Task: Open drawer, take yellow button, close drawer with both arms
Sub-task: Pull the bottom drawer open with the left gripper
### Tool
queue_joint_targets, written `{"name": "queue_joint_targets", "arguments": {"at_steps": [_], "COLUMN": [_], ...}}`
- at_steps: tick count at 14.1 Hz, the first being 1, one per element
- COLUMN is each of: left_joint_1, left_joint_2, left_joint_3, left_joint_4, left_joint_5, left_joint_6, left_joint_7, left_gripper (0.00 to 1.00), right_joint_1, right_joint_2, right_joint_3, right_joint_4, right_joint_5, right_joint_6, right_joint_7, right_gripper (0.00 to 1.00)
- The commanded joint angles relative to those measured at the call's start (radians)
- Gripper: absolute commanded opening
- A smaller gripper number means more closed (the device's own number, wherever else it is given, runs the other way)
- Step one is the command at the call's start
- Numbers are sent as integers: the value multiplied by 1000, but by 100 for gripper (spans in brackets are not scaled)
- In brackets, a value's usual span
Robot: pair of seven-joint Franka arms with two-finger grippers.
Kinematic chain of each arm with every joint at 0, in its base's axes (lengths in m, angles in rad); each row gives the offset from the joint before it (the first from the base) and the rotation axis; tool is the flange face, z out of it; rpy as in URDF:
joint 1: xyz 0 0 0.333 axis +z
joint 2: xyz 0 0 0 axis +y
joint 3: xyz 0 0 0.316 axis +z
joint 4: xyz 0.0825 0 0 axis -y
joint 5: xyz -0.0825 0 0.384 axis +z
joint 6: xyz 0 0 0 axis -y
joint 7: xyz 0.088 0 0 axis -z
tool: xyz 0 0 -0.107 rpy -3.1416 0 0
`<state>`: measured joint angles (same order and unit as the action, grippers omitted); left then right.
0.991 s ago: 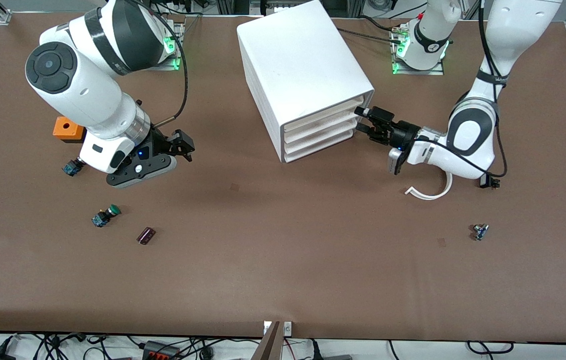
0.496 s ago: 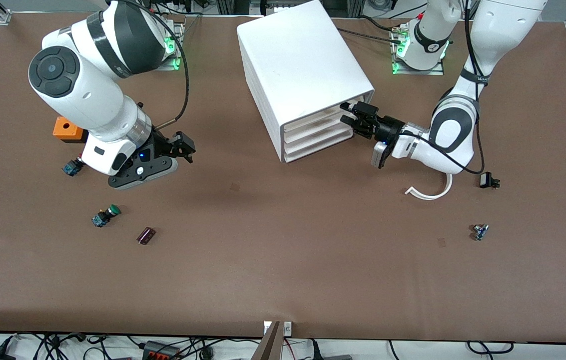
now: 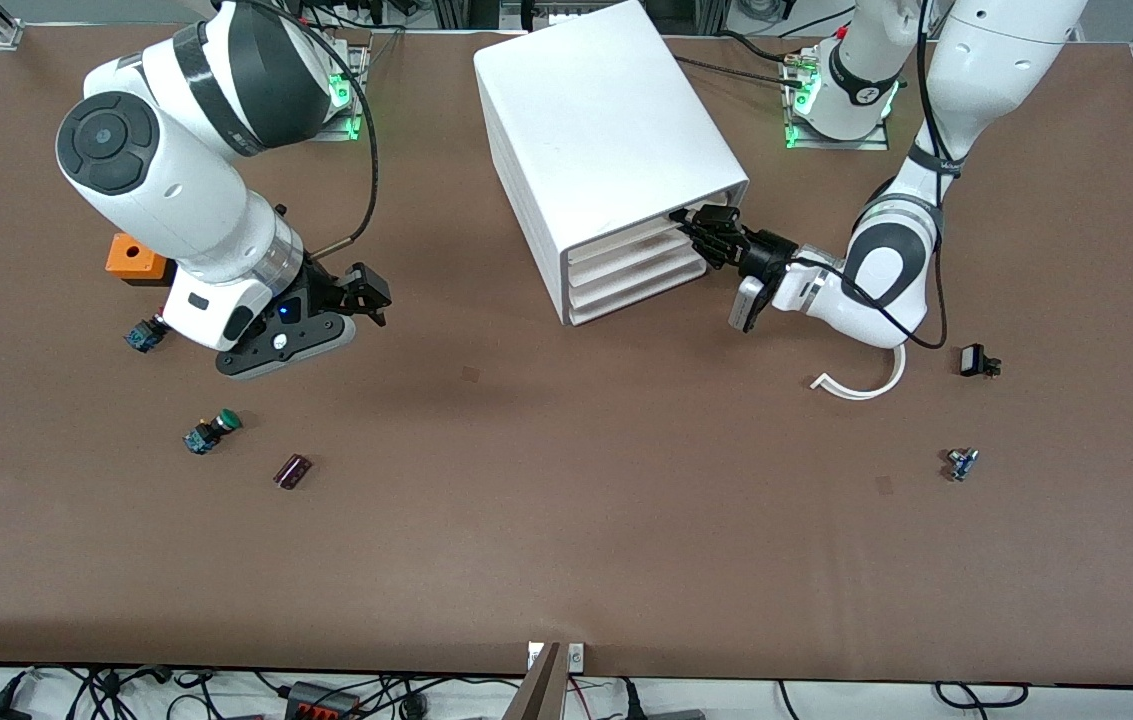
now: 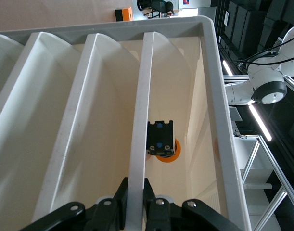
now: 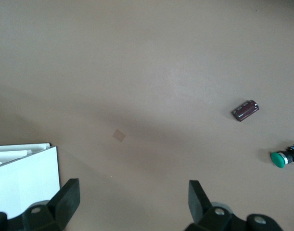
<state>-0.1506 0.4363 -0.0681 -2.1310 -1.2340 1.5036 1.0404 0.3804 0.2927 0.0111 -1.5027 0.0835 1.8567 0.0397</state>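
The white cabinet (image 3: 606, 130) stands in the middle of the table near the arms' bases. My left gripper (image 3: 698, 225) is at the front of its top drawer (image 3: 626, 238), which sits level with the three lower ones. In the left wrist view the gripper (image 4: 135, 204) is shut on the drawer's white front lip (image 4: 139, 120). The button (image 4: 161, 143), orange cap and blue-black base, lies inside the drawer. My right gripper (image 3: 371, 290) hangs open and empty over the table toward the right arm's end, and it shows the same in the right wrist view (image 5: 132, 197).
An orange block (image 3: 136, 258), a blue-based part (image 3: 144, 335), a green-capped button (image 3: 211, 430) and a dark red part (image 3: 292, 470) lie toward the right arm's end. A white curved strip (image 3: 861, 385), a black part (image 3: 976, 362) and a small blue part (image 3: 961, 463) lie toward the left arm's end.
My left gripper has moved in to the cabinet's front and shut on the top drawer's lip. The right arm has hardly moved.
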Motion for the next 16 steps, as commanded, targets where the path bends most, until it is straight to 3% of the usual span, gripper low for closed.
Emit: {"name": "queue_joint_targets", "arguments": {"at_steps": [1,9,10,11,14,16], "left_joint_1": [17,109,111,114,126,129], "left_joint_2": [36,240,237,236,197,138], "left_joint_3": [14,14,14,14,17,24], "left_joint_4": [72,445,454,454,456,460], "left_joint_5": [4,205,208,208,209,244], "left_joint_6": [21,18,17,18,3,-17], "left_joint_7": [4,-117,-149,-154,-187,-340], "left_gripper": [3,6,36,99,100,100], "right_joint_1": [8,8,8,8,15,40], "right_joint_2": [8,8,8,8,11,14], "right_joint_3": [-8,-8,-8,-8,-6,-6], "right_joint_4": [21,21,21,21,21,21], "right_joint_5": [13,13,13,13,13,13], "right_joint_6": [-2,4,12,25,79,110], "right_joint_7": [8,6,6,3,0,2], "right_gripper": [100,100,100,100,100,100]}}
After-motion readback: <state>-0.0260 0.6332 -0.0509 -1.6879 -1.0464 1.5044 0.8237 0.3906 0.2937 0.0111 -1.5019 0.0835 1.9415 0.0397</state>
